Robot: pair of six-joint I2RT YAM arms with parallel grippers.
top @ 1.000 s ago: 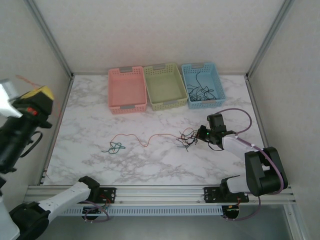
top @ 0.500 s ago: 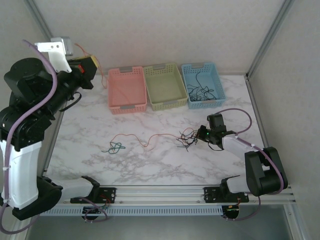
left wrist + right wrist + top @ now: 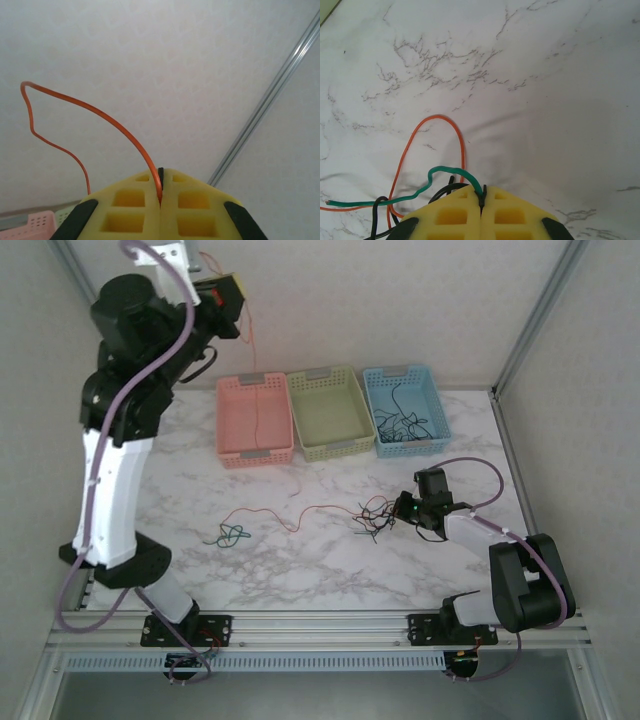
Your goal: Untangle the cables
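The left arm is standing tall over the back-left part of the counter, and the left end effector is sitting high against the rear wall with its 2 yellow fingers pressed together, pinching an orange cable in the seam between them. In the overhead view that cable is hanging down in front of the pink basket; where its lower end is lying is too fine to tell. The pink basket is sitting in a row of 3 along the back of the counter, with a green basket in the middle and a blue basket on the right, the blue one holding several dark cables. The right end effector is resting low at the counter's right-centre, its fingers closed on a green cable that is emerging from their tips, with black wire and an orange loop lying just in front. Overhead, this is the dark tangle just beside that end effector. A red strand is trailing leftward from it, and a small teal knot is lying apart, further left.
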